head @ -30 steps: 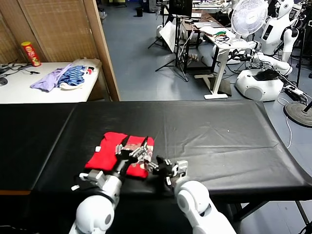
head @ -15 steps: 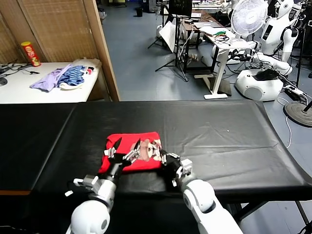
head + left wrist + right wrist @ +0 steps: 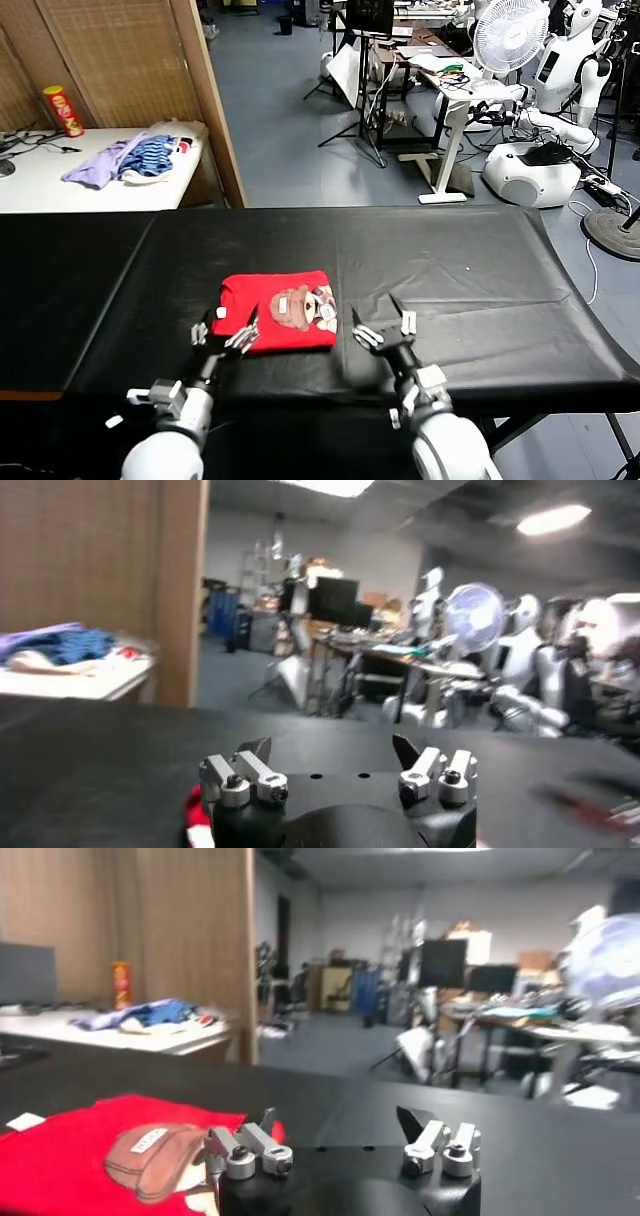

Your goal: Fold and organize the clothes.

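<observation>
1. Claw on my right arm [image 3: 384, 316] hovers over the black desk [image 3: 480, 270], just beside the right edge of the red T-shirt [image 3: 275, 310] – its fingers are spread wide and hold nothing.
2. My left claw [image 3: 222, 334] hovers over the shirt's near left corner, also spread wide and empty; no fingertip touches the cloth.
3. That T-shirt lies on the desk between my two claws, folded into a compact, roughly square packet with the brown-and-white cartoon print facing up. Its edges look fairly even, and no sleeve shows sticking out.
4. From my right wrist view, the shirt [image 3: 90, 1153] lies flat and low against the desk, print uppermost.
5. My judgement: the folding looks finished, or very nearly – what may remain is squaring the packet or moving it to a tidier spot.
6. On a white table [image 3: 60, 185] well apart at the far left sits a lilac and blue-striped garment pile [image 3: 125, 157], beside a red can [image 3: 63, 109].
</observation>
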Available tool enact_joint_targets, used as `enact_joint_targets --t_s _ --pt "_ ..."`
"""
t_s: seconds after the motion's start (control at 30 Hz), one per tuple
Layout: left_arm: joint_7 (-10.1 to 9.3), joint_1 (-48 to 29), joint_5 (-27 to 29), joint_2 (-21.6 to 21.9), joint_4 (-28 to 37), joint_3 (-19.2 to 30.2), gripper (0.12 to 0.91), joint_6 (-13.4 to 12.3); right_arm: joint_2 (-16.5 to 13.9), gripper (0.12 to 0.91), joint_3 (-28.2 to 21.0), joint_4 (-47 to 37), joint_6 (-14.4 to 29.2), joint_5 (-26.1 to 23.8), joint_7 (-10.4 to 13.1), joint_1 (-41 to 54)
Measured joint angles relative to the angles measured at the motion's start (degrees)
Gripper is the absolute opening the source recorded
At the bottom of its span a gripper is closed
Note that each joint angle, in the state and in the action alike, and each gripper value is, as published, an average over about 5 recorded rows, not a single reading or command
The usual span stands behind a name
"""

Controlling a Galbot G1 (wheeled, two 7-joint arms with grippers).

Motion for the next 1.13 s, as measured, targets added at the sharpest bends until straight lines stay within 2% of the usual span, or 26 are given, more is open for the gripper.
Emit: enact_joint_targets --t_s 0.17,0.33,0.5,0.77,1.13 --pt "0.18 5.2 -0.7 2.5 -1.8 -2.8 0.798 -0.7 -0.1 0.798 1.7 3.9 4.5 -2.8 2.9 -8.9" --pt "0.14 11.1 -2.5 5.0 -2.6 -6.9 0.798 -1.5 -1.2 0.798 3.4 7.2 4.8 -3.1 4.8 -16.1" --pt "0.16 16.6 -5.5 6.6 -3.8 -12.0 0.798 -1.9 -2.5 0.798 4.6 11.1 2.1 -1.6 7.1 -21.5" --pt "-0.87 25.5 -7.7 6.7 -7.3 -18.9 0.798 0.5 -1.9 0.798 4.0 18.0 -6.6 0.8 13.0 -28.2" --pt "-0.16 29.9 -7.7 6.2 -10.2 -21.1 0.798 2.6 -1.4 0.798 3.9 20.2 -8.9 1.0 13.5 -30.2"
